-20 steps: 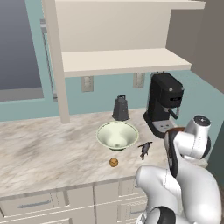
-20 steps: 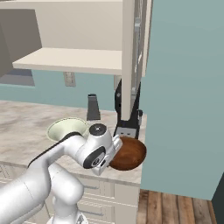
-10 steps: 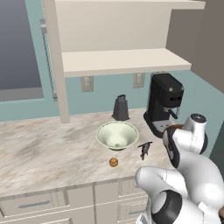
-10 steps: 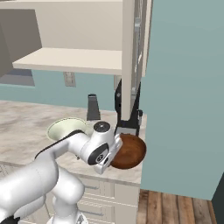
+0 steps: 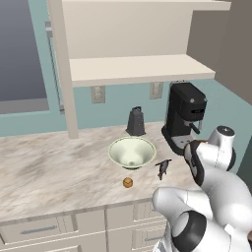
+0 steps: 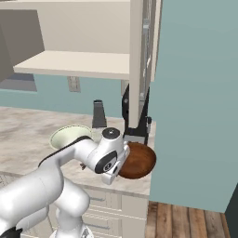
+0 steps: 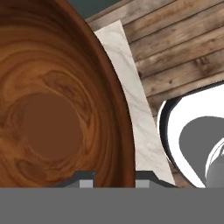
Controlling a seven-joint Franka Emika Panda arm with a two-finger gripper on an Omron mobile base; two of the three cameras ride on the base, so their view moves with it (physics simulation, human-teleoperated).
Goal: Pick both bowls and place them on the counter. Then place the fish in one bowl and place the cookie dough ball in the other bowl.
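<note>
Hand (image 7: 113, 177) straddles the unlabelled reddish-brown bowl's (image 7: 52, 100) rim.

White arm (image 6: 51, 181), glossy rounded links. Dark grey to black bands and recesses at the joints. Round grey cap on the wrist joint (image 5: 224, 132). Bulbous white lower link with a dark disc face.

Marbled stone tabletop (image 5: 54, 167) with cream drawers under it. On it: cream and green bowl (image 5: 131, 152) in the middle, small dark fish (image 5: 162, 169) just right of it, tiny brown dough ball (image 5: 128, 182) in front, grater (image 5: 136, 121) and black coffee machine (image 5: 184, 115) at the back, brown wooden bowl (image 6: 135, 161) at the right end.
</note>
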